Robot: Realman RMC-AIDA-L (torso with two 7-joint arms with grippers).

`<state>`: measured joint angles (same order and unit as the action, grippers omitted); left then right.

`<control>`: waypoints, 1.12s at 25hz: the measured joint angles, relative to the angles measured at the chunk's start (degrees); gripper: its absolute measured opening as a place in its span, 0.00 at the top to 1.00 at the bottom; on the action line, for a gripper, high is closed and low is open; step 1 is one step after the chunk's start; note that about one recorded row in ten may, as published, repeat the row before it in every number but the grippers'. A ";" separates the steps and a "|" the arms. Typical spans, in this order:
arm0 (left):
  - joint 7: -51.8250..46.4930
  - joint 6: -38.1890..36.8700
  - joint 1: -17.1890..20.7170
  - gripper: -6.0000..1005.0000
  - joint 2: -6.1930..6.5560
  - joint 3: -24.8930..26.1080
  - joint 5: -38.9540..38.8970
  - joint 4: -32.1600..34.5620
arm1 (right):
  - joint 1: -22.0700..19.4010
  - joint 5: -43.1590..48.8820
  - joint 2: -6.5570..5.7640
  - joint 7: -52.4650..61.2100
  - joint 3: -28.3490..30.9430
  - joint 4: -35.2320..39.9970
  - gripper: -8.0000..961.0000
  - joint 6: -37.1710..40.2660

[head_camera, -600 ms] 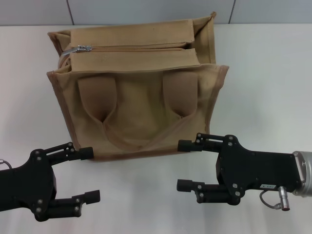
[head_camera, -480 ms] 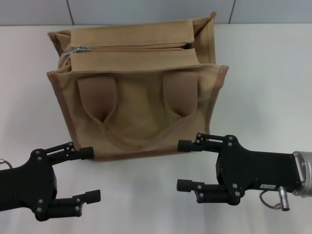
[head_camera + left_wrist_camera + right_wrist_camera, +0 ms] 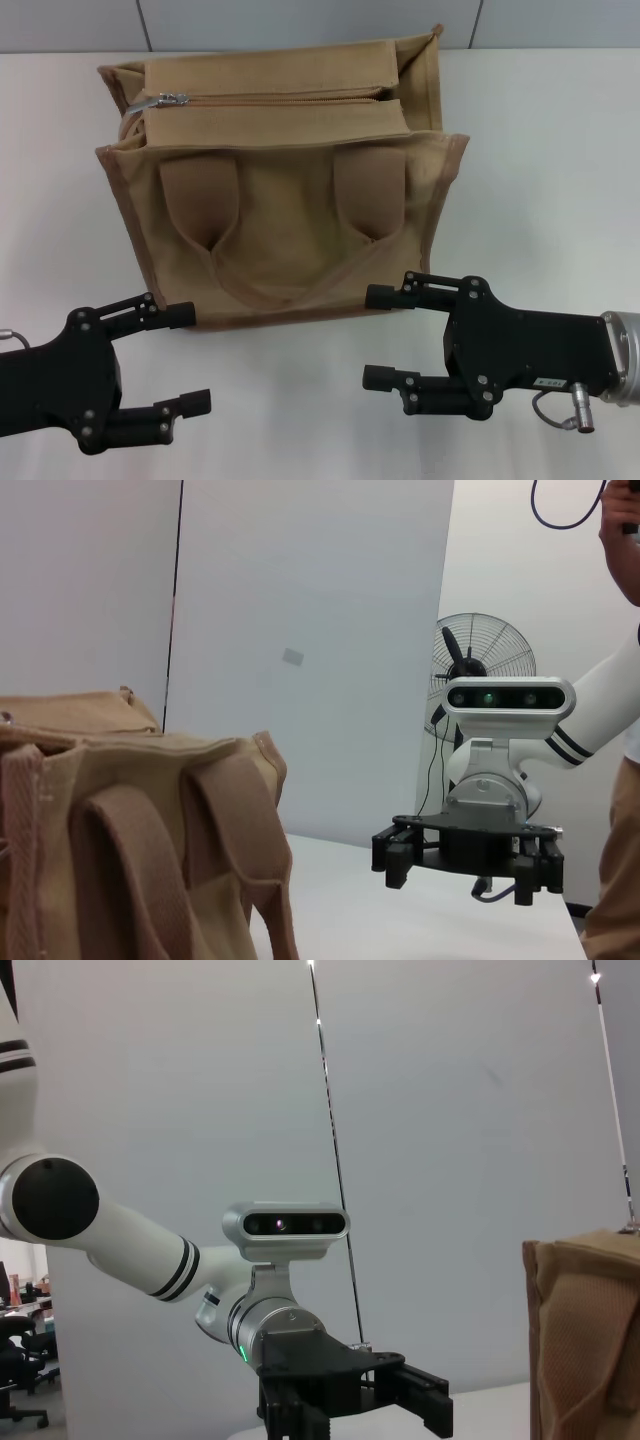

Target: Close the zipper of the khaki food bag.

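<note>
The khaki food bag [image 3: 285, 235] stands on the white table in the head view, its handle straps hanging over the front. The zipper [image 3: 290, 99] runs along the top panel, with the silver pull tab [image 3: 165, 99] at the bag's left end. My left gripper [image 3: 190, 358] is open, low at the front left, apart from the bag. My right gripper [image 3: 378, 338] is open, at the front right, its upper finger just before the bag's lower front edge. The bag also shows in the left wrist view [image 3: 130, 850] and in the right wrist view [image 3: 590, 1340].
The white table [image 3: 540, 160] stretches around the bag, with a grey wall behind. The left wrist view shows my right gripper [image 3: 468, 855] farther off, a fan [image 3: 485, 660] and a person at the edge. The right wrist view shows my left gripper [image 3: 345, 1395].
My left gripper has shifted slightly right and down. The bag and right gripper have not moved.
</note>
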<state>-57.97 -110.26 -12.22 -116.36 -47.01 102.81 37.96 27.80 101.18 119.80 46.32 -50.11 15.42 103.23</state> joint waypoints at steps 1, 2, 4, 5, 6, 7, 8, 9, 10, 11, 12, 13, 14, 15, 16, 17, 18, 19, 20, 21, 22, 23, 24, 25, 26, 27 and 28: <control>0.01 -0.01 0.01 0.19 -0.04 0.21 -0.09 0.00 | -0.02 0.00 0.00 0.00 0.00 -0.05 0.25 -0.01; 0.01 -0.06 0.01 0.19 -0.12 0.90 -0.18 0.00 | -0.04 -0.01 0.00 -0.01 0.01 -0.18 0.25 -0.02; 0.02 -0.36 0.04 0.19 -0.41 3.74 -0.35 -0.50 | -0.05 -0.03 0.00 -0.21 0.01 -0.60 0.26 -0.07; 0.03 -0.50 0.05 0.19 -0.62 5.73 -0.48 -1.07 | -0.03 -0.06 -0.01 -0.45 0.02 -1.02 0.26 -0.15; 0.18 -0.64 0.17 0.19 -1.05 11.02 -0.48 -3.12 | 0.02 -0.32 -0.01 -1.21 0.06 -2.06 0.26 -0.33; 0.54 -0.68 0.37 0.19 -1.21 13.65 -0.49 -4.28 | 0.06 -0.61 0.00 -1.85 0.07 -2.86 0.26 -0.43; 0.54 -0.68 0.37 0.19 -1.21 13.65 -0.49 -4.28 | 0.06 -0.61 0.00 -1.85 0.07 -2.86 0.26 -0.43; 1.11 -0.82 0.73 0.19 -1.29 16.09 -0.51 -5.44 | 0.10 -1.70 -0.01 -4.00 0.11 -4.71 0.26 -0.50; 2.14 -1.08 1.18 0.19 -1.29 18.70 -0.82 -6.63 | 0.10 -1.70 -0.01 -4.00 0.11 -4.71 0.26 -0.50; 3.15 -1.34 1.58 0.19 -1.31 21.12 -1.14 -7.71 | 0.06 -2.34 0.00 -5.45 0.10 -5.55 0.26 -0.61; 4.43 -1.46 1.92 0.19 -1.40 24.43 -1.62 -8.96 | -0.01 -2.78 0.00 -6.60 0.11 -6.24 0.26 -0.68; 5.84 -1.18 2.06 0.19 -1.66 28.48 -2.19 -10.37 | -0.07 -3.10 0.00 -7.38 0.11 -6.69 0.26 -0.74; 6.83 -0.58 2.04 0.19 -1.90 31.88 -2.61 -11.55 | -0.07 -3.23 0.00 -7.79 0.11 -7.06 0.26 -0.76; 7.31 0.05 1.81 0.19 -2.04 34.21 -2.82 -12.43 | -0.05 -3.30 0.00 -7.96 0.10 -7.34 0.26 -0.77; 7.76 1.18 1.23 0.19 -2.12 37.02 -2.96 -13.87 | -0.02 -3.37 0.00 -7.96 0.10 -7.50 0.26 -0.77; 7.99 2.45 0.48 0.19 -2.08 38.28 -2.97 -14.90 | 0.00 -3.51 -0.01 -7.97 0.11 -7.53 0.26 -0.80; 8.09 3.54 -0.11 0.19 -2.07 38.44 -2.90 -15.54 | 0.01 -3.62 0.00 -7.98 0.09 -7.57 0.26 -0.90; 8.09 3.97 -0.67 0.19 -2.07 38.44 -2.79 -15.60 | 0.00 -3.73 0.00 -7.98 0.10 -7.58 0.26 -1.04; 8.09 3.97 -0.67 0.19 -2.07 38.44 -2.79 -15.60 | 0.01 -3.82 -0.01 -7.99 0.10 -7.66 0.26 -1.16; 8.05 5.85 -2.25 0.19 -2.09 38.17 -2.14 -15.73 | 0.02 -3.83 0.00 -7.99 0.09 -7.75 0.26 -1.24; 8.03 6.99 -3.42 0.19 -2.16 37.92 -1.54 -15.98 | 0.02 -3.85 0.00 -8.00 0.10 -7.84 0.26 -1.26; 8.03 7.55 -4.20 0.19 -2.20 37.75 -1.23 -16.21 | 0.01 -3.86 0.00 -8.00 0.09 -7.96 0.26 -1.28; 8.03 8.17 -5.12 0.19 -2.22 37.51 -0.85 -16.58 | -0.08 -3.88 0.00 -8.00 0.08 -8.03 0.26 -1.30; 8.04 8.88 -6.30 0.19 -2.22 37.04 -0.30 -17.02 | -0.08 -3.88 0.00 -8.00 0.08 -8.03 0.26 -1.30; 8.00 9.48 -7.29 0.19 -2.19 36.36 0.46 -17.24 | -0.22 -3.88 0.00 -8.00 0.03 -8.07 0.26 -1.38; 7.85 9.89 -8.00 0.19 -2.15 35.65 1.01 -17.29 | -0.29 -3.89 0.00 -8.00 -0.01 -8.11 0.26 -1.47; 7.51 10.35 -8.85 0.19 -2.03 34.37 1.74 -17.14 | -0.35 -3.89 0.00 -8.00 -0.04 -8.23 0.26 -1.68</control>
<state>-50.46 -99.91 -21.07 -118.40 -12.63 104.54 20.82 27.45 97.29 119.79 38.32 -50.14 7.19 101.54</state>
